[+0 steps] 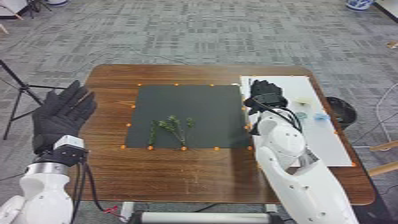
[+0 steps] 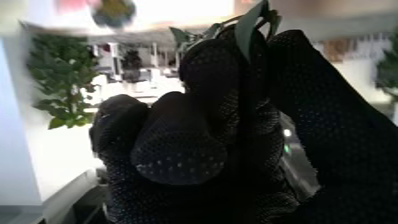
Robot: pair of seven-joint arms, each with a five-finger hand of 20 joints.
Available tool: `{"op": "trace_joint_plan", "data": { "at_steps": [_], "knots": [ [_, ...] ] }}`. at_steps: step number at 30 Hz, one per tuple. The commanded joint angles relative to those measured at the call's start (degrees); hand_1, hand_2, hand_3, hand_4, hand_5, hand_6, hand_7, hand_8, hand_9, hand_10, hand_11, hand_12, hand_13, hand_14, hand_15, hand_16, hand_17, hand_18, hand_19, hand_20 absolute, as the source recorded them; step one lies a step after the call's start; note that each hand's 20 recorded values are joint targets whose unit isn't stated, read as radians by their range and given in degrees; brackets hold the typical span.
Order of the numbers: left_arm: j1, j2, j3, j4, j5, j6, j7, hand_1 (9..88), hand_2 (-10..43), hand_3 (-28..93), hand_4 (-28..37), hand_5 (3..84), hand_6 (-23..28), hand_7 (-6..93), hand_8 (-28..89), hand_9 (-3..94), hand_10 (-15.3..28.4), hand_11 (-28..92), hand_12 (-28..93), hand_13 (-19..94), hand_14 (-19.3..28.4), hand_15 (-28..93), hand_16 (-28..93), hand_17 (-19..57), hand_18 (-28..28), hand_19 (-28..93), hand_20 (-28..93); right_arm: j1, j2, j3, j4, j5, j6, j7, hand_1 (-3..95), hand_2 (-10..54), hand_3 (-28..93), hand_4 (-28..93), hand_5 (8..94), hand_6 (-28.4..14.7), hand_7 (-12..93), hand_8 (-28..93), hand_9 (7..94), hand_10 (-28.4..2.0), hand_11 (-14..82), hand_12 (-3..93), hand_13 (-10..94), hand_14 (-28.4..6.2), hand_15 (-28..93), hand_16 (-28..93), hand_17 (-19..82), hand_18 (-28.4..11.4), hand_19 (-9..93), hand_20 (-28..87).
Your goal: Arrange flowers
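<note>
My left hand [image 1: 62, 117] is raised at the table's left edge, its fingers straight and empty. Above the left part of the white board [image 1: 324, 142] is my right hand [image 1: 265, 95]. In the right wrist view the right hand [image 2: 226, 95] has its fingers curled, with narrow green leaves [image 2: 251, 31] of a sprig pinched at the fingertips and thumb. Its stem is hidden by the glove. Thin green sprigs [image 1: 173, 127] lie on the dark mat's [image 1: 187, 102] lower half. A pale yellow flower [image 1: 303, 100] and a light blue flower [image 1: 321, 117] rest on the board.
Orange dots border the mat and board on the brown table [image 1: 182, 172]. A dark bin [image 1: 345, 111] stands on the floor beyond the table's right edge. A black tripod [image 1: 25, 90] is on the left.
</note>
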Motion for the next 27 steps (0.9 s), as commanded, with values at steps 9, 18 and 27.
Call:
{"op": "trace_joint_plan", "data": {
  "at_steps": [9,18,27],
  "knots": [
    [1.2,-0.34,-0.54,-1.00,-0.45,0.33,-0.16,25.5,15.7,70,-28.3,42.0,8.5,13.4,-11,36.6,14.1,19,7,28,15.6,24,-4,-6.7,15.1,38,7,-6.4,-0.8,-3.6,-12.5,1.4,-7.7,-0.4,46.9,-9.5,72,-4,78.0,-4.4,45,25,86.2,-11.7,41.5,44.0,90,-3.4,63,40,57,-21.6,93,30],
    [-0.3,0.75,0.07,-0.62,-0.52,0.77,0.28,25.5,15.7,70,-28.3,42.0,8.5,13.4,-11,36.6,14.1,19,7,28,15.6,24,-4,-6.7,15.1,38,7,-8.7,-4.5,-6.1,-12.6,-0.8,-9.9,-0.8,47.2,-9.5,72,-4,78.1,-4.3,45,25,86.1,-11.8,41.1,44.0,89,-3.5,63,41,57,-21.8,93,30],
    [-1.2,1.23,1.00,-0.18,-0.49,0.48,-0.20,25.5,15.7,70,-28.3,41.8,8.4,13.4,-11,36.5,14.1,19,7,28,15.6,24,-4,-6.7,15.1,38,8,-9.2,-6.7,-6.9,-9.8,-0.8,-13.0,1.6,47.6,-9.5,72,-5,77.8,-4.2,45,25,85.7,-12.0,40.9,44.3,89,-3.7,63,41,56,-22.1,93,30]
  ]
}}
